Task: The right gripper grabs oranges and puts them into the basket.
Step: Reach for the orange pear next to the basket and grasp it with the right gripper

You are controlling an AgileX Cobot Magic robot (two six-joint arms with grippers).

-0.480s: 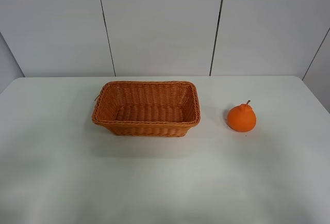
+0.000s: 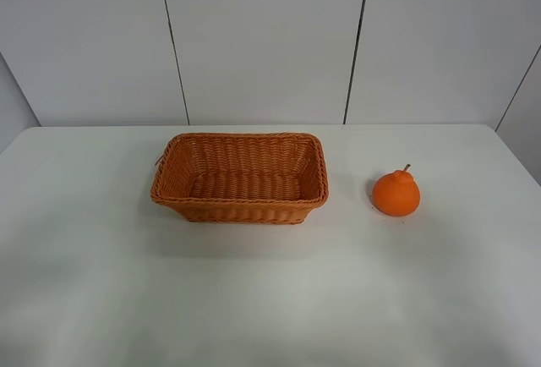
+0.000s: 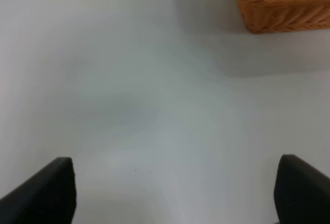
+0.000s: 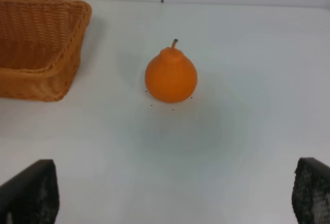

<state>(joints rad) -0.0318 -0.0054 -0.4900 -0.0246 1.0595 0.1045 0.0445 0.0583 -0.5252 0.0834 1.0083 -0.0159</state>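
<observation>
Our left gripper hangs above the table with its jaws wide apart. The wicker basket sits mid-table, nearer the far edge. We see the orange upright on the table, right of the wicker basket and apart from it, toward the right edge. Our right gripper faces the orange, jaws wide apart.

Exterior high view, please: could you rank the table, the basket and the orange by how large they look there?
Largest to smallest:
1. table
2. basket
3. orange, clearly the smallest
</observation>
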